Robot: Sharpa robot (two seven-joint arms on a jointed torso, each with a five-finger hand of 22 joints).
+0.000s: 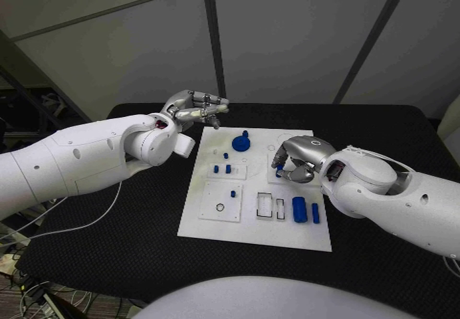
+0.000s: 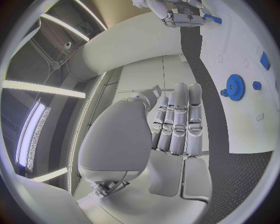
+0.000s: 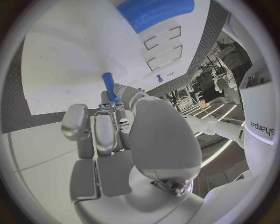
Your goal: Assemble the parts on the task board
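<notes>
The white task board (image 1: 254, 232) lies in the middle of the black table. On it are a blue gear (image 1: 242, 141), several small blue pegs (image 1: 223, 169), a thick blue cylinder (image 1: 299, 209) and a slim blue bar (image 1: 316, 212). My right hand (image 1: 297, 161) hovers low over the board's right middle. In the right wrist view its fingertips pinch a small blue peg (image 3: 109, 86) just above the white surface. My left hand (image 1: 197, 109) is raised beyond the board's back left corner, with its fingers (image 2: 178, 121) straight and nothing in them. The left wrist view also shows the gear (image 2: 235, 87).
Rectangular slots (image 1: 270, 205) and a round hole (image 1: 219, 207) are cut in the board's near half. The slots (image 3: 162, 39) and the cylinder (image 3: 154, 11) lie nearer to me than my right hand. Black table (image 1: 106, 232) surrounds the board, and a white cable (image 1: 86, 219) runs at the left.
</notes>
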